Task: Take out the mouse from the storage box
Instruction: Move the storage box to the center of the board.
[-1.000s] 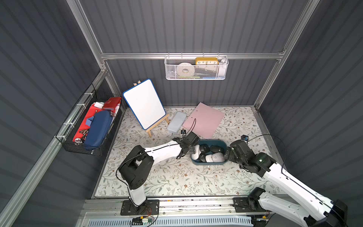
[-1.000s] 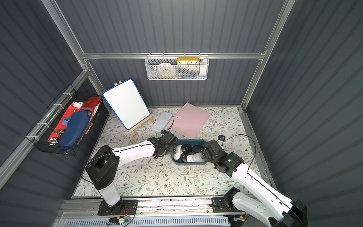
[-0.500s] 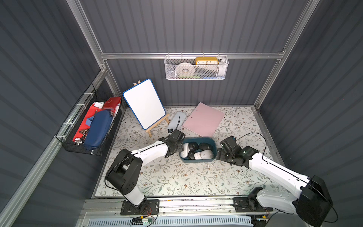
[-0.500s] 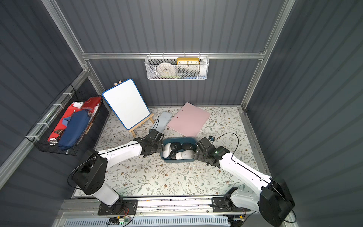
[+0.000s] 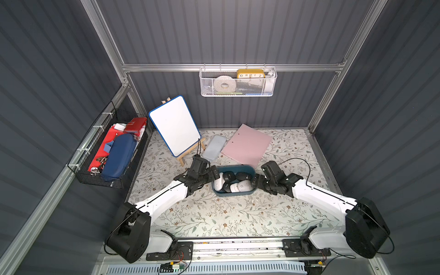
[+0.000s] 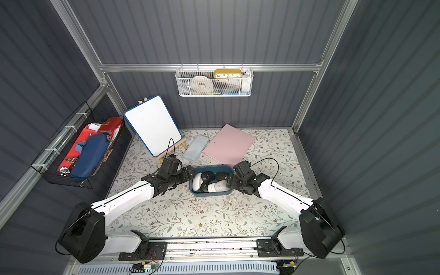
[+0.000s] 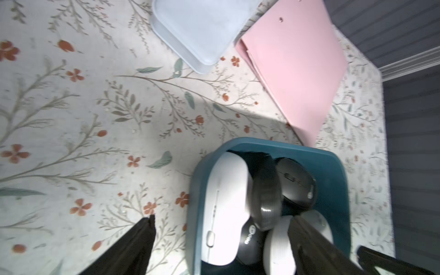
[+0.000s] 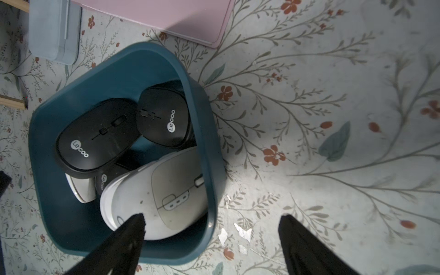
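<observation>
- since the storage box (image 5: 234, 194) has slid toward the robot's left over the last second and now sits on the floral mat (image 5: 214, 214) between both arms, the task looks no further along: every mouse is still inside.
- a long white mouse (image 7: 226, 204) lies along the box's left end wall, a second white mouse (image 8: 176, 195) lies by the right end, and black ones lie between.
- the left gripper (image 7: 222, 220) has reopened; its jaws stand apart astride the left wall, one finger over the mice, one outside.
- the right gripper (image 8: 213, 218), jaws also wide, straddles the opposite wall and holds nothing.
- just behind the box lies the pink folder (image 5: 246, 145).
</observation>
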`<state>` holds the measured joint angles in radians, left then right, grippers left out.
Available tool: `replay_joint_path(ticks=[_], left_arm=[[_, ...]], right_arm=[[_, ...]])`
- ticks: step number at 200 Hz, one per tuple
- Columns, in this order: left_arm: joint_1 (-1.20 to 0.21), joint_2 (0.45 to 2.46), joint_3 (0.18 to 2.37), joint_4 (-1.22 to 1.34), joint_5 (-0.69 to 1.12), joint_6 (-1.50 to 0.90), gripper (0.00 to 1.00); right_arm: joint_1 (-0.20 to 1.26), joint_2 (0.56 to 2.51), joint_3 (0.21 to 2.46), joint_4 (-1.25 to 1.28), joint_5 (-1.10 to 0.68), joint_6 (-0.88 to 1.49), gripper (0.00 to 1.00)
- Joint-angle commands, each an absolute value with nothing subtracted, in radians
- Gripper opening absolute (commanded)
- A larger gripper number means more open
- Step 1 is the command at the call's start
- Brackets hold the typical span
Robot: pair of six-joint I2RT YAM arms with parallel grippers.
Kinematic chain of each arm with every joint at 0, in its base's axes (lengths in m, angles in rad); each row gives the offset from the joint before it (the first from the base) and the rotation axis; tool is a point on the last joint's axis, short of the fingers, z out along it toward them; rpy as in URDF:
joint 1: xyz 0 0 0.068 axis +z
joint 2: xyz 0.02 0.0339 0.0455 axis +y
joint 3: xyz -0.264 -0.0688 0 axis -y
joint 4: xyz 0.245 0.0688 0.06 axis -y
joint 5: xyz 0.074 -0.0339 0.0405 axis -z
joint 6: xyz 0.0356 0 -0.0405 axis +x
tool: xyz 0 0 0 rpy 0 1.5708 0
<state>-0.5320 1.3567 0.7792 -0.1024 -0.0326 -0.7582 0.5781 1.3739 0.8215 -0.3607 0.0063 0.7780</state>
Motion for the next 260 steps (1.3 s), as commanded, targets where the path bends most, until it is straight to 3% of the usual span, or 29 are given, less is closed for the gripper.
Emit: replay_joint_path(ticks=[1,27,92,159,187,226,260], left_arm=[[-0.534,1.385,0.749,0.038,0.102,-0.817,0.93],[-0.534,1.440,0.757,0.071,0.126,-0.829,0.91],[-0.497,1.543,0.823,0.063,0.116,-0.814,0.89],[-0.423,1.612,0.900,0.014,0.089,-0.750,0.96],[-0.420,1.568,0.908,-0.068,0.008,-0.700,0.99],[-0.425,1.476,1.002,-0.317,-0.253,-0.583,0.99],[-0.483,1.457,1.093,-0.393,-0.178,-0.555,1.00]], right_arm=[[0.573,1.425,0.873,-0.325,-0.066,0.792,0.92],[0.586,1.473,0.870,-0.251,-0.147,0.817,0.89],[0.644,1.587,0.963,-0.215,-0.142,0.819,0.88],[0.645,1.639,1.058,-0.294,-0.004,0.764,0.89],[0.631,1.605,1.034,-0.360,0.054,0.755,0.91],[0.630,1.472,0.950,-0.386,0.106,0.714,0.91],[0.632,1.360,0.919,-0.443,0.144,0.694,0.91]])
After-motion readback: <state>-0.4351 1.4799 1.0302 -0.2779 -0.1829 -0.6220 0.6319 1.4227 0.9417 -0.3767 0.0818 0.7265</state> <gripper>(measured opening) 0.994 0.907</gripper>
